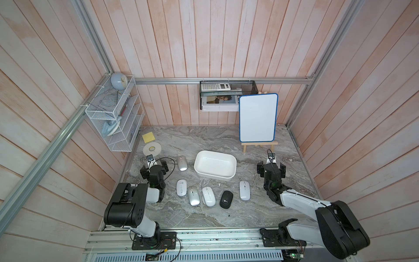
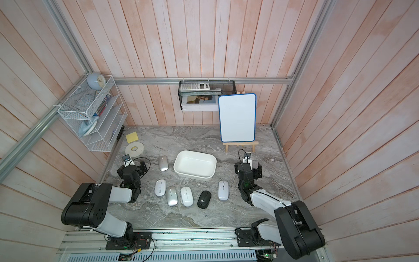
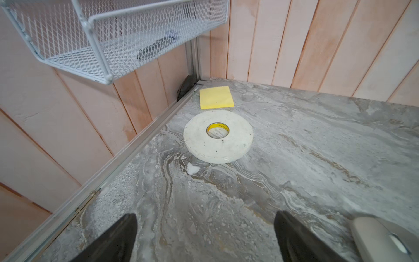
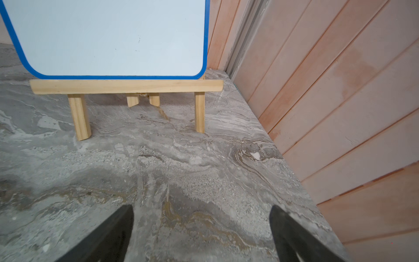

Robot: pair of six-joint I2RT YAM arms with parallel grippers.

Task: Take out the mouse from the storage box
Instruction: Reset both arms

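Near the middle of the grey marble tabletop (image 1: 204, 217) sits the white storage box (image 1: 214, 177), upright with its open side up. All six mice lie outside it on the marble. Just beside its left short wall rests a silver mouse (image 1: 182, 162). Before its front wall runs a loose row: a white mouse (image 1: 181, 187), a second silver mouse (image 1: 193, 196), a second white mouse (image 1: 208, 196), a black mouse (image 1: 226, 199) and, a little apart, a third white mouse (image 1: 244, 190). None of them touches the box. Left of the silver mouse hangs the left gripper (image 3: 205, 226), jaws spread wide over bare marble and gripping nothing. Beyond it lie a tape roll (image 3: 218, 136) and a yellow sticky-note pad (image 3: 216, 97). Right of the box, well apart, the right gripper (image 4: 201, 215) is likewise spread wide and empty, facing a blue-framed whiteboard (image 4: 108, 36) on a wooden easel (image 4: 127, 86).
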